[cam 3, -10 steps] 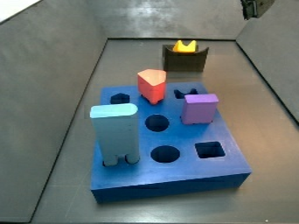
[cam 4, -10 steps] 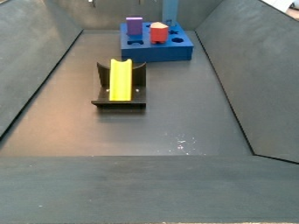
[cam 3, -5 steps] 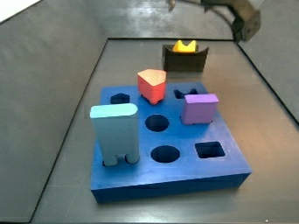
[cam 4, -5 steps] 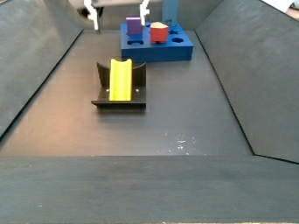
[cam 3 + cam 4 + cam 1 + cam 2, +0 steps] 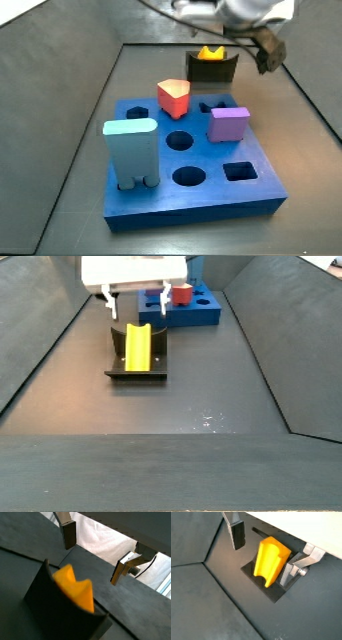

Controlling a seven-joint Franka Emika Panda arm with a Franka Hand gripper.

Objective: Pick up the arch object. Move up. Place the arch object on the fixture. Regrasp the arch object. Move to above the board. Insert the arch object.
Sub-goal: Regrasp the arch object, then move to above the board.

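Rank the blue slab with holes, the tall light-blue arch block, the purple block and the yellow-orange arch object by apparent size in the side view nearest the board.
1. Blue slab with holes
2. Light-blue arch block
3. Purple block
4. Yellow-orange arch object, farthest away and mostly hidden in the fixture, so understated.
The open gripper hangs beside the fixture.

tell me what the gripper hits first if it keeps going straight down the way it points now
Probably the yellow-orange notched arch object lying in the dark fixture. The open gripper hangs above with its fingers either side; depth is unclear.

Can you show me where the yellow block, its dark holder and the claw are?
arch object [image 5: 136,348]: a side view, middle of its long yellow top.
fixture [image 5: 211,71]: a side view, dark front wall.
claw [image 5: 264,547]: a wrist view, open, midway between fingertips, above the block.
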